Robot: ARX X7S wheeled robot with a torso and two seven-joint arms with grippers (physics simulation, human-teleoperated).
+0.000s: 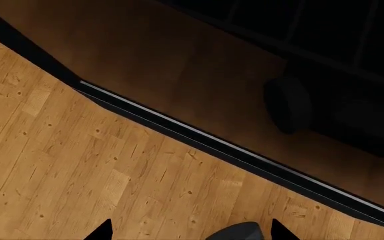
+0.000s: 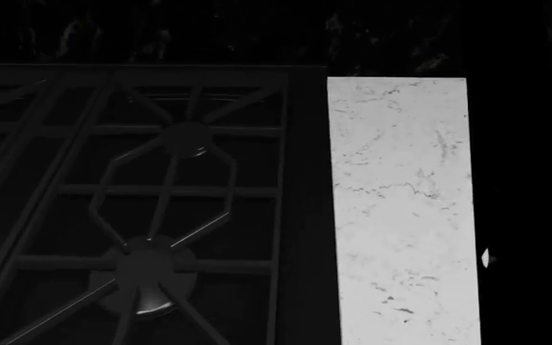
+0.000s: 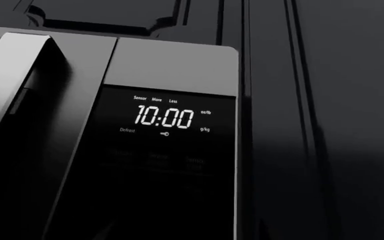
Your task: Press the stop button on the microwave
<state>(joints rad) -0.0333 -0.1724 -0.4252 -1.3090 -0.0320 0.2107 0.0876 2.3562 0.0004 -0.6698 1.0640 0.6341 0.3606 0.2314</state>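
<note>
Microwave [image 3: 112, 140] close before right wrist camera, display [image 3: 164, 118] reading 10:00; buttons below too dim to read. Left pincer [image 1: 192, 231] cropped, right unseen; grip impossible to judge.

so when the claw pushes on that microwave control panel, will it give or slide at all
Probably not. The control panel looks like a flat, rigid glossy face, so likely stiff but slick. The microwave seems bulky and set among cabinetry, so unlikely to shift.

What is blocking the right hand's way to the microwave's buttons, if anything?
Nothing visible. The right wrist view looks straight at the microwave's control panel, its display reading 10:00, with no object in front. The button labels are too dim to pick out the stop button, and the gripper itself is out of frame.
</note>
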